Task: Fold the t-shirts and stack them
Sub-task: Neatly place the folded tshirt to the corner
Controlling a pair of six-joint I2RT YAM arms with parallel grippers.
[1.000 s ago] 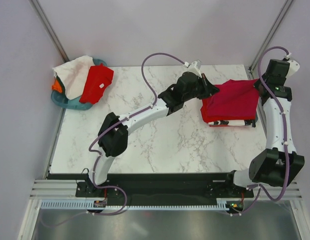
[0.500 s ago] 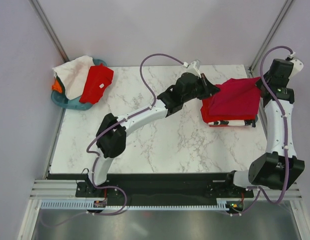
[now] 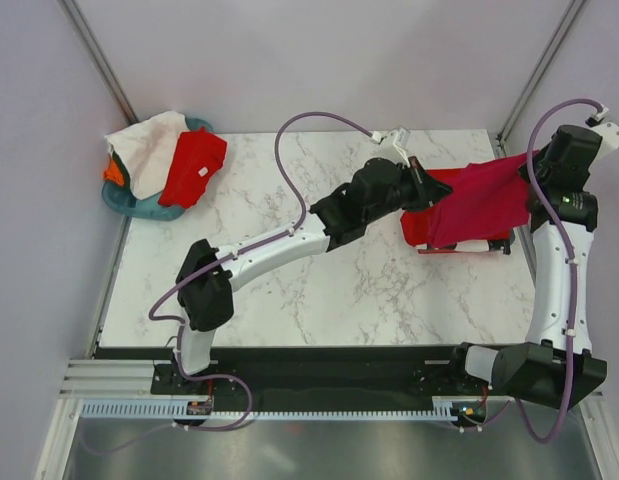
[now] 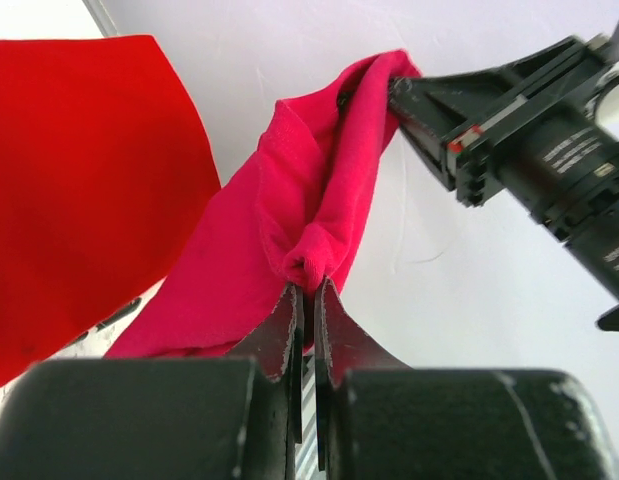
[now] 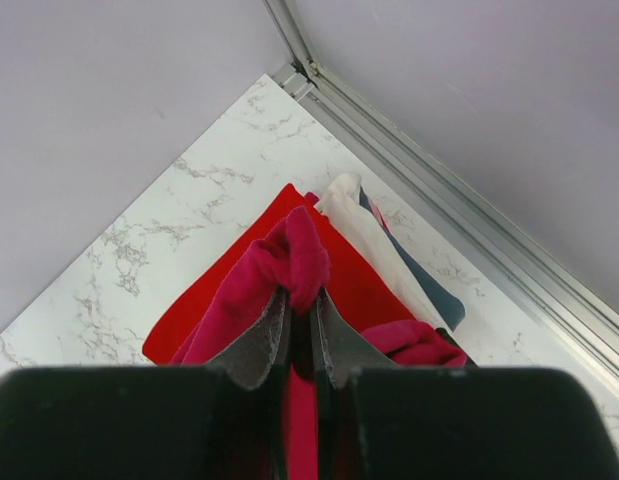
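— Where was the magenta shirt (image 3: 481, 200)?
— Bunched, hanging aloft above the folded stack (image 3: 417, 228), red on top.
— And the rest?
— A white shirt (image 3: 149, 145), a red shirt (image 3: 194, 165) and an orange shirt (image 3: 112, 172) lay heaped far left.

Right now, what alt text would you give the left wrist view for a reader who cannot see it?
The left gripper, shut, pinches a fold of the crimson-magenta t-shirt, which stretches up to the right gripper gripping its other end. A bright red t-shirt fills the left side.

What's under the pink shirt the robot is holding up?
A folded red shirt, on top of a white-and-dark one whose edge peeks out. The pink shirt covers much of them, so anything more is hidden.
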